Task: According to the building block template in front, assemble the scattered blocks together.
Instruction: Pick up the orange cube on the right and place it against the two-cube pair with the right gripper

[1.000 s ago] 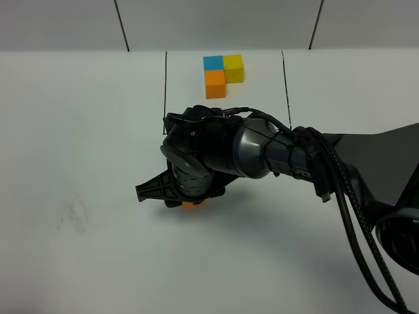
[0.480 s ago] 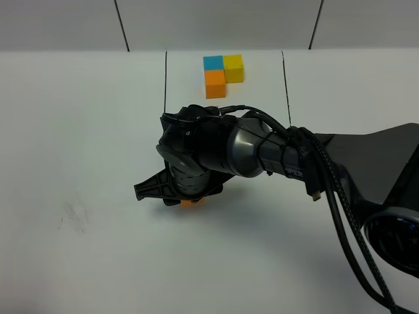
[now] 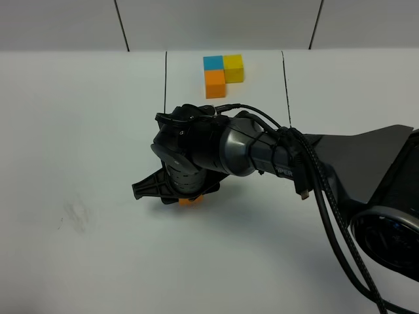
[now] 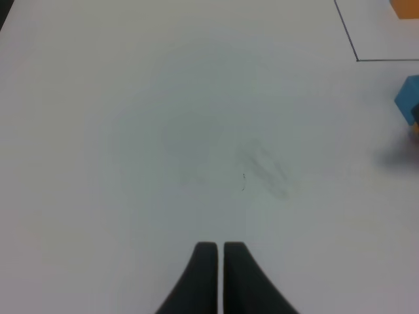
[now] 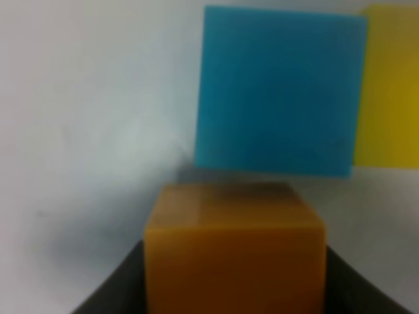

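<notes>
White tabletop (image 3: pixel 78 144) fills every view, with a pale wall behind it along the far edge. My right gripper (image 5: pixel 234 288) is clamped on the orange cube (image 5: pixel 234 252), one dark finger on each side of it. From the high camera that cube (image 3: pixel 191 201) shows only as a sliver under my wrist, a little to 9 o'clock of the table's middle. Just beyond it in my right wrist view sit the blue cube (image 5: pixel 278 91) and the yellow cube (image 5: pixel 391 85), side by side and touching; whether the orange cube touches the blue one I cannot tell. My left gripper (image 4: pixel 219 252) has its fingers pressed together, holding nothing, over bare table with a faint grey smudge (image 4: pixel 265 171) ahead of it. Out at 12 o'clock, the building block template (image 3: pixel 221 74) lies between two thin black lines (image 3: pixel 285 88): blue and yellow in a row, orange beneath the blue.
</notes>
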Available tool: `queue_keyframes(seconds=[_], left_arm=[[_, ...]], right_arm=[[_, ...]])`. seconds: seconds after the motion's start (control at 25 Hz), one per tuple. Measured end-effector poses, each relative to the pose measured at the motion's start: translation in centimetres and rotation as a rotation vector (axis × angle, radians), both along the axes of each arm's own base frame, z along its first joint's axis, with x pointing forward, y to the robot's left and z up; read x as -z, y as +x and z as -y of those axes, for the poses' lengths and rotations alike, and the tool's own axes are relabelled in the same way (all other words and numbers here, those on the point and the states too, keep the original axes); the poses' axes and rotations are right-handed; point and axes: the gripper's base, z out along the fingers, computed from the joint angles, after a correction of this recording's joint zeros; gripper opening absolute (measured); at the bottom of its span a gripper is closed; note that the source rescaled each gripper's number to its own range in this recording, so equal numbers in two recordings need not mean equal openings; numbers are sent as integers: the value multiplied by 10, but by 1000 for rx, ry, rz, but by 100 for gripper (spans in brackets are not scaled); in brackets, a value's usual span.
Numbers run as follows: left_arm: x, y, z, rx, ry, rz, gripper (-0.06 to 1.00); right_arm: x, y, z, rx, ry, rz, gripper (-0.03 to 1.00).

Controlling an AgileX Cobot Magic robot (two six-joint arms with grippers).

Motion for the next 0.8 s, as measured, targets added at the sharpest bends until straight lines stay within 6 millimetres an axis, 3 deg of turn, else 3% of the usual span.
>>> queue_keyframes(seconds=[0.8], left_arm=[[0,0,0,0,-1,0,0]], right_arm=[[4,7,5,23,3,-3,53]])
